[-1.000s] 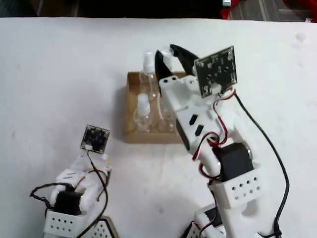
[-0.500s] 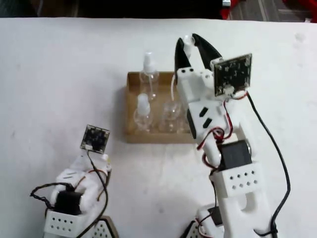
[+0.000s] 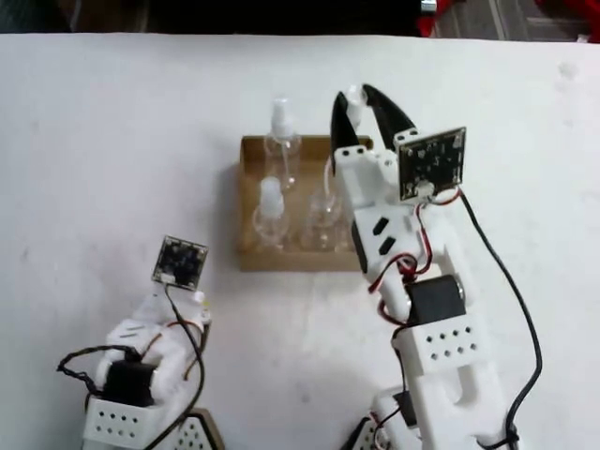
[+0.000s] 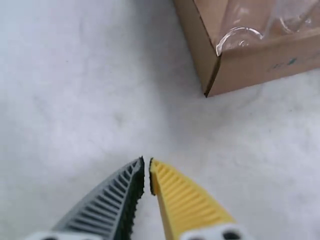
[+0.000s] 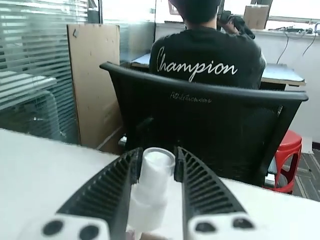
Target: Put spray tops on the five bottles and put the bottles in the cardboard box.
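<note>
Spray top point(image 3: 353, 97) sits clamped between the right fingers point(image 3: 386, 108), held above the far right corner of the box point(image 3: 246, 202). In the right wrist view it stands upright between the fingers point(image 5: 197, 185), head point(image 5: 152, 182) up, so its long axis looks near vertical. The uncapped bottle point(image 3: 323, 208) in the box lies nearer the arm's base than the top, and lower, so the coming move likely calls for drawing back and down over that neck. Two bottles point(image 3: 281, 141) already wear tops. The right arm reaches forward over the box's right side, wrist raised and level. The left arm is folded back, left fingers point(image 4: 180, 195) clenched on nothing, pointing at the worktop point(image 4: 75, 75) near the box's corner point(image 4: 210, 75).
</note>
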Robot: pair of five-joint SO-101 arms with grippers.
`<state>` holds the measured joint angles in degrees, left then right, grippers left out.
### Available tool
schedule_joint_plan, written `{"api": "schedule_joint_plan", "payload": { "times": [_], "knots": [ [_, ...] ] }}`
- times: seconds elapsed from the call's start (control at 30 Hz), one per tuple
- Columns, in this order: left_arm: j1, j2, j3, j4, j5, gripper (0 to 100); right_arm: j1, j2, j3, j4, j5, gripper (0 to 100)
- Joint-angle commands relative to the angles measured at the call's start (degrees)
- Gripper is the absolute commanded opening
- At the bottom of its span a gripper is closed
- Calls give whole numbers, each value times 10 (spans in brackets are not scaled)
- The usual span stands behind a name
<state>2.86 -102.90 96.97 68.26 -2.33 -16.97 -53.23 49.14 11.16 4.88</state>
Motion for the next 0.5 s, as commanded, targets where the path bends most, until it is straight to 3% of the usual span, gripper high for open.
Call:
{"api": "schedule_joint_plan", "payload": {
  "times": [0.0,0.47],
  "knots": [
    [-4,-4,1,4,-7,24,-9,-12,14,-15,3,16],
    [-4,-4,1,4,-7,24,-35,-12,122,-19,3,16]
  ]
}}
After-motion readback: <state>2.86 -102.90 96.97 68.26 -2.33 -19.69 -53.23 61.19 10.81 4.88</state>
